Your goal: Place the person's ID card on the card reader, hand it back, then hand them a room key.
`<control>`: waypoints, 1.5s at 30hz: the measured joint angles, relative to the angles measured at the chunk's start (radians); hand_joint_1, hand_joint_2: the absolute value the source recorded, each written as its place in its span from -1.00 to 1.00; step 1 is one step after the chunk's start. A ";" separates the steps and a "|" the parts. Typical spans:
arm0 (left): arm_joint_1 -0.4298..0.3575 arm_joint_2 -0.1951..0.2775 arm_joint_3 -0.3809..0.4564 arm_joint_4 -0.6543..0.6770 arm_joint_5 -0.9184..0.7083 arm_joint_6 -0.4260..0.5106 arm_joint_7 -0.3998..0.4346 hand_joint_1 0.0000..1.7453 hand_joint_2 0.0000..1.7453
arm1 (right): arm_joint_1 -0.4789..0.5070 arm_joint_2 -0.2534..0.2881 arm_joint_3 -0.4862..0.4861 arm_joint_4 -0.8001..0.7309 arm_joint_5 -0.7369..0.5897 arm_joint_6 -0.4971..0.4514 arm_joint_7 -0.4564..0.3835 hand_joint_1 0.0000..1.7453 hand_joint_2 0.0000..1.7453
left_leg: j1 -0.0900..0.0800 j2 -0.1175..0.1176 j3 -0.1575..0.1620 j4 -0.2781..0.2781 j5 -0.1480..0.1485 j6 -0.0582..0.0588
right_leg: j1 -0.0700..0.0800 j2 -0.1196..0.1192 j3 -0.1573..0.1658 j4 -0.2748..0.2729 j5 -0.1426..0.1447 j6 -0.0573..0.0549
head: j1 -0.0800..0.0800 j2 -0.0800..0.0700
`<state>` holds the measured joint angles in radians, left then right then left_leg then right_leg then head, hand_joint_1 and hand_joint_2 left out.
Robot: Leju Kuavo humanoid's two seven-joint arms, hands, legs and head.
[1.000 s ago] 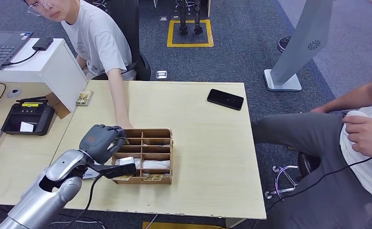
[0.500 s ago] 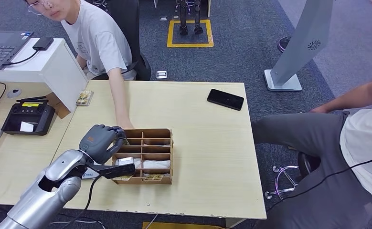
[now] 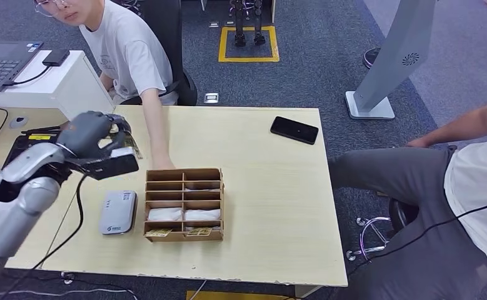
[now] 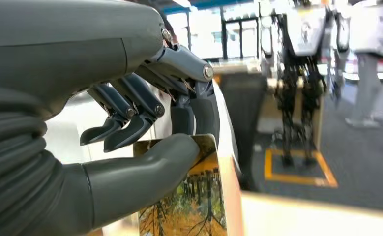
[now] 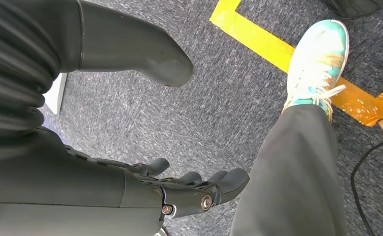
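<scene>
My left hand (image 3: pixel 94 134) is raised over the table's far left part, pinching a room key card (image 4: pixel 187 199) between thumb and fingers; the wrist view shows its printed autumn-tree face clamped under my thumb. My right hand (image 5: pixel 179 189) hangs down by the floor, fingers apart, holding nothing.

Step, as I judge it: last one, handing the key over. The card reader (image 3: pixel 117 212) lies flat near the table's near left edge with nothing on it, so the ID part looks done. I can't see the ID card itself.

The person (image 3: pixel 131 56) sits at the far left corner, arm stretched onto the table, their hand (image 3: pixel 161 164) touching the far rim of the wooden card organizer (image 3: pixel 185 204). That hand lies low on the table, not lifted to receive. Next move calls for carrying the card toward that hand and keeping the pinch until they take it.

Around: a black phone (image 3: pixel 294 130) near the far right edge, well apart. A black controller (image 3: pixel 33 153) on the side desk to the left, beside my forearm. A second seated person (image 3: pixel 472 169) off the right edge. The organizer's wall stands between my hand and the person's hand if I come in low, so better go over it.
</scene>
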<state>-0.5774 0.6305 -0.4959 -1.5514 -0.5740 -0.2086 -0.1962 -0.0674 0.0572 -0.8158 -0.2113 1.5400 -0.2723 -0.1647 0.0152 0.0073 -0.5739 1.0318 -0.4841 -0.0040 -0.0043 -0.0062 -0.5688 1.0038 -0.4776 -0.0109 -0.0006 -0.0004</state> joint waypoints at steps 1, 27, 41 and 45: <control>-0.057 0.021 0.011 -0.002 0.026 -0.041 0.011 1.00 1.00 | -0.001 0.000 0.000 0.000 0.000 0.003 0.003 -1.00 1.00 | 0.001 0.000 -0.001 0.000 0.001 -0.001 | 0.001 0.000 -0.001 0.000 0.001 -0.001 | 0.000 0.000; -1.009 0.129 -0.203 0.069 0.308 -0.336 0.276 1.00 1.00 | -0.002 0.000 0.000 0.000 -0.003 0.011 0.036 -1.00 1.00 | 0.002 0.001 -0.011 0.003 0.003 -0.001 | 0.001 0.001 -0.009 0.000 0.003 -0.001 | 0.001 0.000; -0.851 0.132 -0.232 0.130 0.177 -0.092 0.252 1.00 1.00 | -0.004 0.003 0.000 0.000 -0.001 0.012 0.031 -1.00 1.00 | 0.000 -0.001 -0.007 0.002 0.003 -0.001 | 0.000 0.000 -0.007 0.000 0.003 -0.001 | 0.001 0.000; -0.660 0.070 -0.226 0.247 -0.064 0.092 0.244 1.00 1.00 | -0.007 0.005 0.001 0.000 0.000 0.012 0.028 -1.00 1.00 | 0.000 -0.002 -0.006 0.002 0.005 -0.001 | 0.000 -0.002 -0.005 0.001 0.004 -0.001 | 0.001 0.000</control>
<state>-1.2377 0.7008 -0.7223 -1.3044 -0.6376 -0.1171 0.0477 -0.0746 0.0618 -0.8146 -0.2113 1.5400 -0.2602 -0.1368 0.0153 0.0057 -0.5794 1.0340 -0.4791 -0.0052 -0.0042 -0.0077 -0.5737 1.0046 -0.4737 -0.0116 0.0005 -0.0004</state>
